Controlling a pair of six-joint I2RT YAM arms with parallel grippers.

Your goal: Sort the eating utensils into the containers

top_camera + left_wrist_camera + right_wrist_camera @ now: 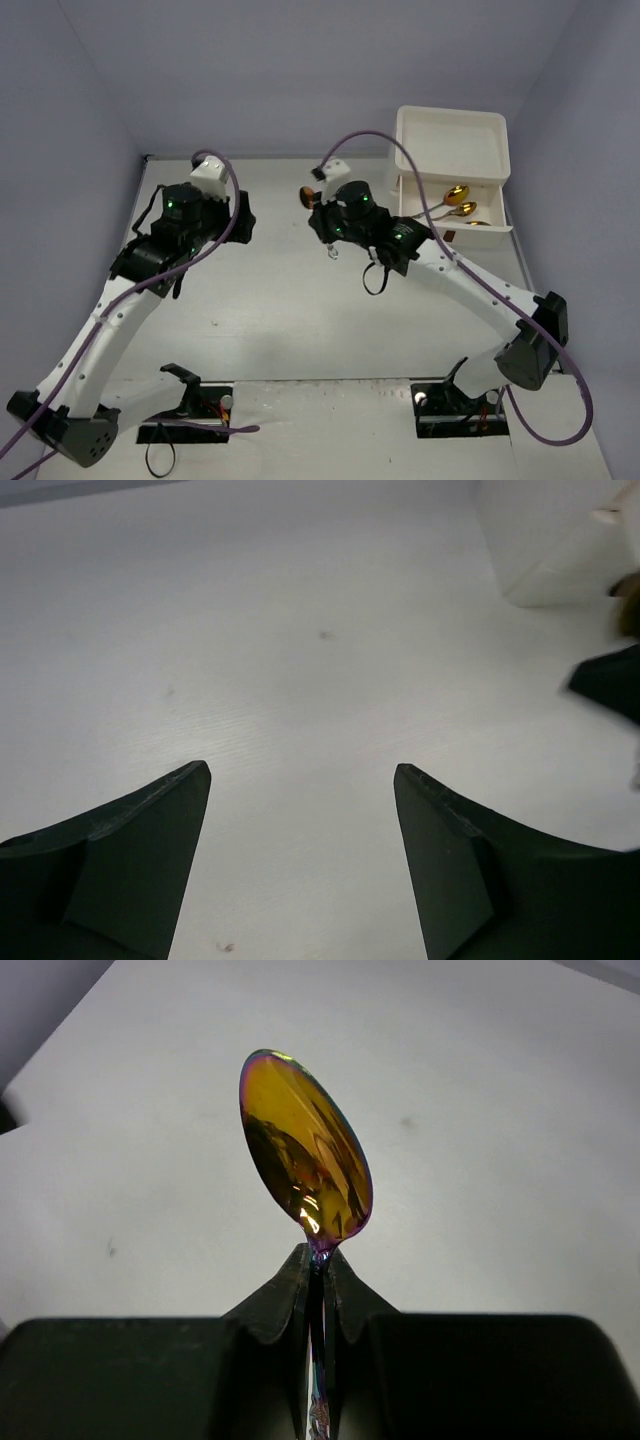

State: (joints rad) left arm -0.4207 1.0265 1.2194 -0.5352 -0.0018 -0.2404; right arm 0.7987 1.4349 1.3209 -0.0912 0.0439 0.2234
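Observation:
My right gripper (318,1255) is shut on the neck of a gold spoon (305,1160) with a purple-tinted edge, and the bowl stands up above the fingertips. From above, that spoon (310,193) and the right gripper (320,210) hang over the table's middle, left of the cream-white cabinet (450,140). The cabinet's open drawer (500,205) holds gold spoons (460,200). My left gripper (300,770) is open with only bare table between its fingers. From above, the left gripper (243,215) sits left of the right one, apart from it.
In the left wrist view, the cabinet's lower corner (550,550) shows at the upper right, and a dark part of the right arm (610,685) sits at the right edge. Grey walls close the table on the left, back and right.

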